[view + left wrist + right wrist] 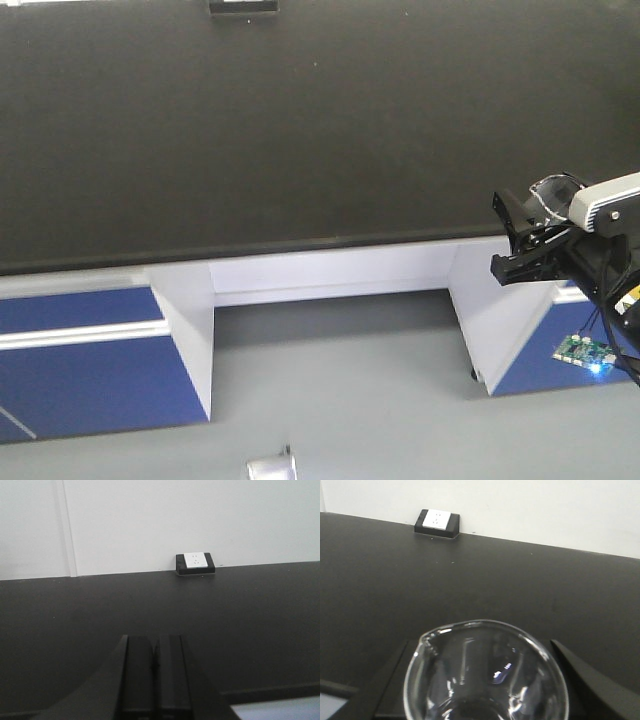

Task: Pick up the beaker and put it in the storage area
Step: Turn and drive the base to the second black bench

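Observation:
The beaker (485,672) is clear glass with a pouring lip at its upper left. In the right wrist view it fills the space between my right gripper's (487,690) black fingers (395,680), which are shut on it. From the front view, the right gripper (512,238) hangs at the right, just off the bench's front edge, and the beaker (547,193) shows as a glint. The storage area (300,130) is a wide matte black benchtop (520,580). My left gripper (156,647) is shut with nothing in it and points over the benchtop (260,620).
A black-framed white socket box (195,563) sits at the bench's rear edge against a white wall (437,522) (243,6). Below the bench are white panels (185,320) and blue cupboard doors (80,370). A small metal part (270,465) pokes in at the bottom edge.

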